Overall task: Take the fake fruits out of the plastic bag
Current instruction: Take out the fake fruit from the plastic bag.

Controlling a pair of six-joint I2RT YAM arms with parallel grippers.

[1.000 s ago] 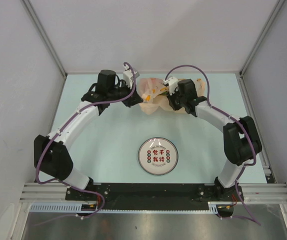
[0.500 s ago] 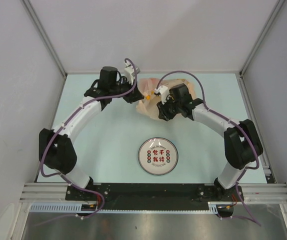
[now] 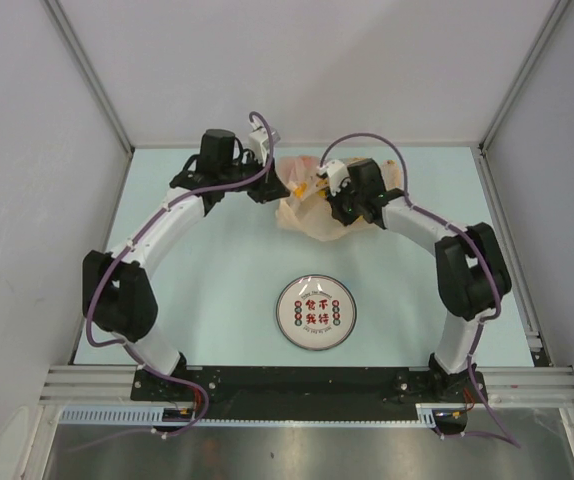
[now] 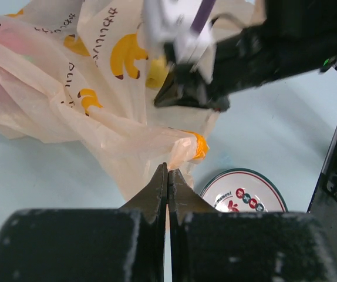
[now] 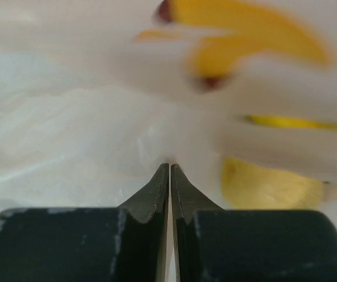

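The plastic bag, pale orange with printed bananas, lies at the far middle of the table between my two grippers. My left gripper is at its left side. In the left wrist view it is shut on a fold of the bag's film. My right gripper is at the bag's middle, in its opening, and is shut with nothing between its fingers. A yellow fruit shows blurred through the film, and a yellow patch shows in the left wrist view. The other fruits are hidden.
A round white plate with red characters lies near the middle front, also in the left wrist view. The right arm's wrist hangs over the bag. Grey walls enclose the table on three sides.
My right gripper swung left and nearer over the bag, then back up. The bag now hangs stretched further toward the front. My left gripper has shifted slightly to the far side.
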